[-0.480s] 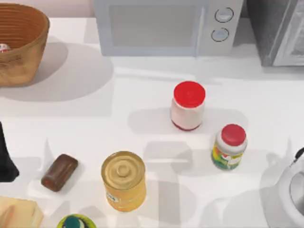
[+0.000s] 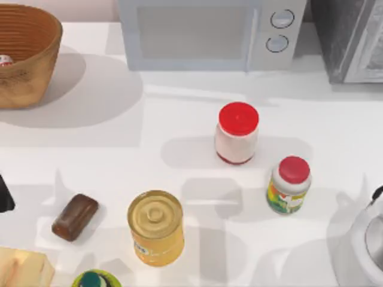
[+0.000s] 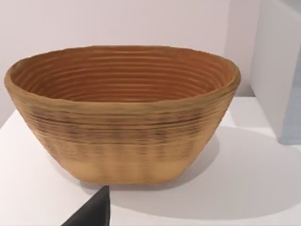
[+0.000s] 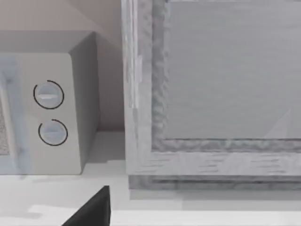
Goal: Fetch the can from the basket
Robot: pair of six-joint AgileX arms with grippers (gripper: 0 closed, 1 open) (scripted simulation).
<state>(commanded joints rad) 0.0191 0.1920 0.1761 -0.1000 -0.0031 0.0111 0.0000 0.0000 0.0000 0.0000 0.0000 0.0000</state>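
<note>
The basket (image 2: 24,57) sits at the upper left of the top view, cut by the frame's left edge, with bare white bench (image 2: 119,131) below and to its right. The can (image 2: 5,60) lies inside it at the far left edge, a small whitish-and-red sliver; its long axis cannot be told.

In the left wrist view the basket (image 3: 122,113) fills the middle, and a dark tip of the left pincer (image 3: 91,212) shows low in the frame. I cannot tell whether its fingers are apart or together.

A microwave (image 2: 209,33) stands along the top edge. Two red-capped jars (image 2: 237,133), a yellow tin (image 2: 157,227) and a brown block (image 2: 75,216) stand lower down, well apart from the basket.
</note>
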